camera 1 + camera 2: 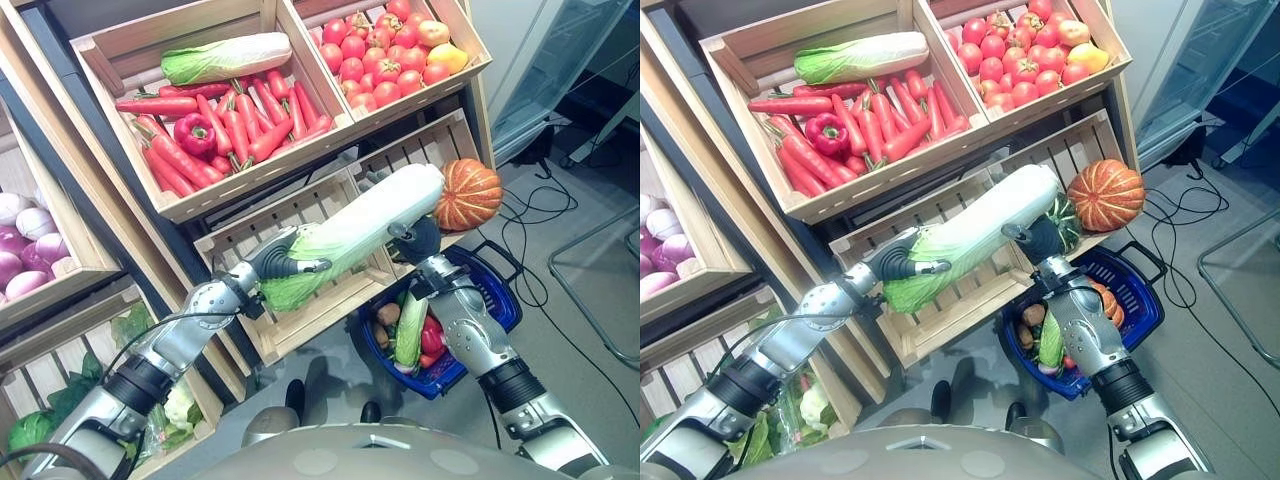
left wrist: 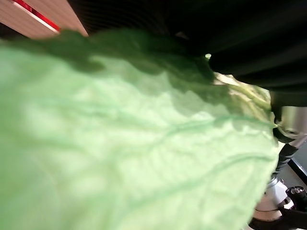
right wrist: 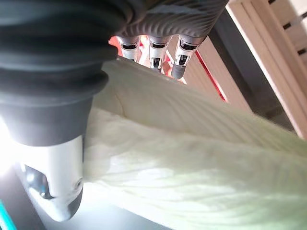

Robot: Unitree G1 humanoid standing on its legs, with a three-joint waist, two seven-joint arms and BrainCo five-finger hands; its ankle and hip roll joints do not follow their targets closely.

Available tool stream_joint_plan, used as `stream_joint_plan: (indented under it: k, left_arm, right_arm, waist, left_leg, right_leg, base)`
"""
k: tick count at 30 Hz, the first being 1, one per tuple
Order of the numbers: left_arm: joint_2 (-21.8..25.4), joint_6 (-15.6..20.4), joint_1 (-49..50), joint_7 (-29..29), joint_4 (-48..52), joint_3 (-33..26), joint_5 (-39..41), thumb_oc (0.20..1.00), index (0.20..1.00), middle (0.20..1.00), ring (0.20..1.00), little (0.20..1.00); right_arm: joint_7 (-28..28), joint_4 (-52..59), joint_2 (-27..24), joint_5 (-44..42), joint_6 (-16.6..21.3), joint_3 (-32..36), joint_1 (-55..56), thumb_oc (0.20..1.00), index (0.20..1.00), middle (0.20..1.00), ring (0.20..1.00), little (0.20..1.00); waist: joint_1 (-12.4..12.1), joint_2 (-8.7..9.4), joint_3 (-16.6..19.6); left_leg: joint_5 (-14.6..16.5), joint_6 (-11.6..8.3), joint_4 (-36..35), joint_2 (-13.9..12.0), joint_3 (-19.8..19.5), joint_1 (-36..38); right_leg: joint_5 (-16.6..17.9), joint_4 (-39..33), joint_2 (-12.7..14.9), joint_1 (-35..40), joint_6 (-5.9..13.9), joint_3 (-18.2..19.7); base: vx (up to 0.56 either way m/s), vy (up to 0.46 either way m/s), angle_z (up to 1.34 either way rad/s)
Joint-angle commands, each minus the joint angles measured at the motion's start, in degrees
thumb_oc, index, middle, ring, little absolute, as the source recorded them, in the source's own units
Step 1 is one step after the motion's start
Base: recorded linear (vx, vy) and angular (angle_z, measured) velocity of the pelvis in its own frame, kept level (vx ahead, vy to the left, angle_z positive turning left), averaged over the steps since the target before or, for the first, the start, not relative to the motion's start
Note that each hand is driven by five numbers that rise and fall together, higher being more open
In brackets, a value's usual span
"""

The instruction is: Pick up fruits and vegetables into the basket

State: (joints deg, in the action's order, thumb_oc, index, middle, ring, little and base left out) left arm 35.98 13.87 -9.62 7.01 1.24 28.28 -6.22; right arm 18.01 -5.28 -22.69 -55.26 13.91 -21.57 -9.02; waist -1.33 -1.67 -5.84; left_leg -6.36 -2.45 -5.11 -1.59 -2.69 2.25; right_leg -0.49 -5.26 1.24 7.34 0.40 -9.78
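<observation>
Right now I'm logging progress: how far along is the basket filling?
Done: the blue basket already holds several vegetables. In hand: a napa cabbage, gripped by the left hand and the right hand around its white end. Left: long red peppers, tomatoes and a pumpkin remain on the shelves.

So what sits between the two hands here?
The napa cabbage spans the stretch, the left hand at its leafy end and the right hand at its white end, as the left eye view shows.
</observation>
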Motion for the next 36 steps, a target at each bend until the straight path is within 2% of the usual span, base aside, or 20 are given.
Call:
stream_joint_plan:
  k: [1,2,3,4,5,6,13,18,19,21,27,29,31,33,36]
  left_arm:
    - [1.0,3.2,-3.5,2.1,1.6,2.3,1.2,0.2,0.2,0.2,0.2,0.2]
    - [1.1,3.3,-3.4,2.2,1.6,2.3,1.2,0.2,0.2,0.2,0.2,0.2]
    - [1.1,3.1,-3.4,2.2,1.8,2.4,1.1,0.2,0.2,0.2,0.2,0.2]
    - [1.2,2.8,-3.3,2.2,2.1,2.4,1.2,0.2,0.2,0.2,0.2,0.2]
    - [1.2,2.8,-3.3,2.1,2.1,2.4,1.2,0.2,0.2,0.2,0.2,0.2]
    - [1.3,2.6,-3.2,2.1,2.4,2.4,1.3,0.2,0.2,0.2,0.2,0.2]
    - [1.5,1.5,-2.9,1.1,2.1,1.9,0.6,0.2,0.2,0.2,0.2,0.2]
    - [1.2,-0.3,-1.5,-0.6,1.2,0.5,0.2,0.2,0.2,0.2,0.2,0.2]
    - [1.1,-0.8,-1.3,-1.0,1.0,0.3,-0.3,0.382,0.382,0.382,0.382,0.382]
    - [1.3,-1.5,-0.7,-2.1,0.5,-0.7,-1.1,1.0,1.0,1.0,1.0,1.0]
    - [2.3,-2.1,0.7,-7.1,-0.8,-3.6,-1.5,1.0,1.0,1.0,1.0,1.0]
    - [1.6,-2.9,1.7,-13.1,-2.3,-6.5,-2.0,1.0,1.0,1.0,1.0,1.0]
    - [1.4,-3.0,1.5,-15.5,-2.7,-7.2,-2.0,1.0,1.0,1.0,1.0,1.0]
    - [1.2,-2.9,0.8,-21.8,-4.0,-8.8,-3.8,1.0,1.0,1.0,1.0,1.0]
    - [0.3,-3.0,-1.0,-27.7,-5.3,-10.4,-2.5,1.0,1.0,1.0,1.0,1.0]
  right_arm:
    - [2.5,5.9,2.3,-2.5,2.0,-0.2,-2.4,1.0,1.0,1.0,1.0,1.0]
    - [2.5,5.9,2.4,-2.6,2.0,-0.3,-2.4,1.0,1.0,1.0,1.0,1.0]
    - [2.4,6.0,2.4,-2.5,2.0,-0.4,-2.3,0.693,0.693,0.693,0.693,0.693]
    - [2.4,6.2,2.4,-2.6,1.9,-0.5,-2.2,0.435,0.435,0.435,0.435,0.435]
    - [2.3,6.3,2.4,-2.6,1.9,-0.5,-2.3,0.376,0.376,0.376,0.376,0.376]
    - [2.3,6.4,2.3,-2.8,1.8,-0.6,-2.3,0.2,0.2,0.2,0.2,0.2]
    - [3.0,6.1,2.6,-4.3,1.6,-0.9,-1.9,0.2,0.2,0.2,0.2,0.2]
    - [-0.8,5.7,3.5,-3.0,3.0,-0.4,-1.2,0.2,0.2,0.2,0.2,0.2]
    - [-1.3,5.6,3.6,-2.7,3.0,-0.2,-1.0,0.2,0.2,0.2,0.2,0.2]
    - [-3.3,5.3,3.7,-1.7,3.4,0.4,-0.5,0.2,0.2,0.2,0.2,0.2]
    - [-10.0,2.8,3.3,0.9,6.6,2.4,0.8,0.2,0.2,0.2,0.2,0.2]
    - [-17.1,0.2,4.6,5.0,10.4,5.2,1.6,0.2,0.2,0.2,0.2,0.2]
    - [-19.3,-0.4,4.8,6.0,11.6,6.0,1.3,0.2,0.2,0.2,0.2,0.2]
    - [-24.0,-2.5,5.4,8.4,14.8,8.4,0.1,0.2,0.2,0.2,0.2,0.2]
    - [-29.2,-4.5,4.7,10.7,17.5,10.9,-2.1,0.2,0.2,0.2,0.2,0.2]
  waist:
    - [0.2,1.95,1.3]
    - [0.2,1.95,1.4]
    - [0.2,1.95,1.4]
    - [0.2,1.99,1.5]
    - [0.2,1.99,1.5]
    - [0.3,1.99,1.5]
    - [0.2,2.01,1.5]
    - [0.1,1.92,1.2]
    - [0.1,1.88,1.2]
    - [0.2,1.84,0.9]
    - [0.3,1.68,-0.6]
    - [0.5,1.38,-2.7]
    - [0.5,1.27,-3.8]
    - [0.8,1.09,-7.3]
    - [1.0,1.08,-11.6]
  left_leg:
    - [8.1,2.04,0.1,2.1,2.8,2.1]
    - [8.1,2.04,0.1,2.1,2.8,2.1]
    - [8.1,2.02,0.1,2.0,2.9,2.1]
    - [8.1,2.02,0.1,2.0,2.9,2.0]
    - [8.1,2.03,0.1,2.0,2.9,2.0]
    - [8.1,2.05,0.1,2.0,3.0,2.1]
    - [8.0,2.08,0.1,1.9,3.2,1.8]
    - [7.9,2.14,0.1,2.0,3.1,1.6]
    - [7.9,2.15,0.1,2.0,3.2,1.6]
    - [8.0,2.27,0.1,2.1,3.3,1.6]
    - [7.7,2.54,0.1,2.4,3.7,1.2]
    - [7.4,2.81,0.2,2.6,4.0,0.0]
    - [7.3,2.85,0.7,2.6,4.3,-0.8]
    - [7.6,2.82,3.6,2.5,4.6,-3.7]
    - [7.7,2.33,7.4,2.7,4.9,-7.4]
  right_leg:
    - [0.6,0.3,2.0,-2.1,5.24,1.5]
    - [0.6,0.3,2.0,-2.1,5.24,1.5]
    - [0.6,0.3,2.0,-2.1,5.27,1.5]
    - [0.5,0.3,2.1,-2.2,5.29,1.6]
    - [0.5,0.3,2.1,-2.2,5.29,1.6]
    - [0.5,0.3,2.1,-2.2,5.29,1.6]
    - [0.6,0.3,2.1,-2.4,5.3,1.6]
    - [0.6,0.3,2.1,-2.6,5.23,1.8]
    - [0.7,0.3,2.1,-2.7,5.24,1.8]
    - [0.7,0.3,1.9,-2.8,5.14,2.1]
    - [0.9,0.3,1.8,-3.2,4.82,2.4]
    - [0.3,2.0,1.6,-5.1,4.43,2.5]
    - [-0.2,3.3,1.5,-6.2,4.24,2.5]
    - [-1.2,7.2,1.3,-9.5,3.68,2.7]
    - [-1.8,10.7,1.1,-12.8,3.03,2.5]
  base:
    - [0.0,0.0,0.0]
    - [0.0,0.0,0.0]
    - [0.0,-0.002,-0.05]
    - [0.0,-0.003,-0.07]
    - [0.0,-0.002,-0.08]
    - [0.0,0.0,-0.06]
    - [0.0,0.0,-0.01]
    - [0.0,0.0,0.0]
    - [0.0,0.0,0.0]
    - [0.0,0.0,0.0]
    - [0.0,0.0,0.0]
    - [-0.1,0.006,-0.04]
    - [-0.13,0.008,-0.13]
    - [-0.25,-0.006,-0.14]
    - [-0.2,-0.015,-0.11]
